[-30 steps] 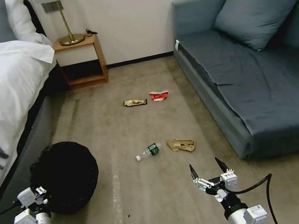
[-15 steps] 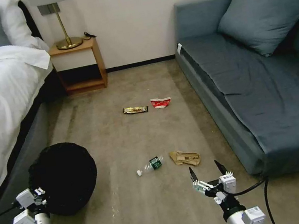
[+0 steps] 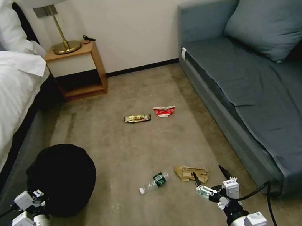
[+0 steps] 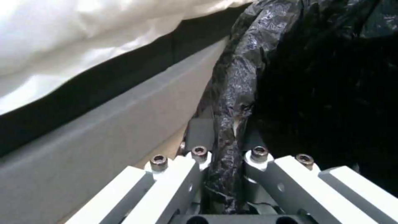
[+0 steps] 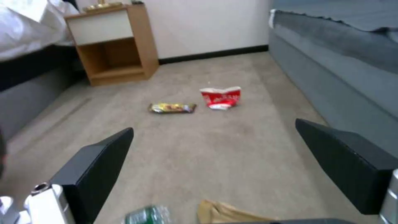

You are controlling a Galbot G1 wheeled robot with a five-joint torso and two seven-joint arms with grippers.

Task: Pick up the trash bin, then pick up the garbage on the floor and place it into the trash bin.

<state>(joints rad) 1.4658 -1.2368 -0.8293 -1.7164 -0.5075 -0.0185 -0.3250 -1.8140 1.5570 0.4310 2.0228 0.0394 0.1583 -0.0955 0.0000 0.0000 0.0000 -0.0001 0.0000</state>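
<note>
Up off the carpet [image 3: 145,215], the left gripper [image 4: 226,161] is clamping the black-bagged rim of the trash bin [image 3: 63,179], which is hanging close beside the bed frame [image 3: 14,180]. The right gripper [image 3: 208,178] is hovering with its fingers spread wide, just over the near edge of the crumpled tan paper [image 3: 191,173]. Right beside the paper, the clear bottle [image 3: 153,182] is lying on its side; its green label seems to carry print, but it is too small to read. Farther out, toward the nightstand [image 3: 75,70], the gold-brown wrapper [image 5: 172,108] and the red-and-white carton [image 5: 221,97] are lying near each other, with open carpet between bed and sofa [image 3: 272,91].
</note>
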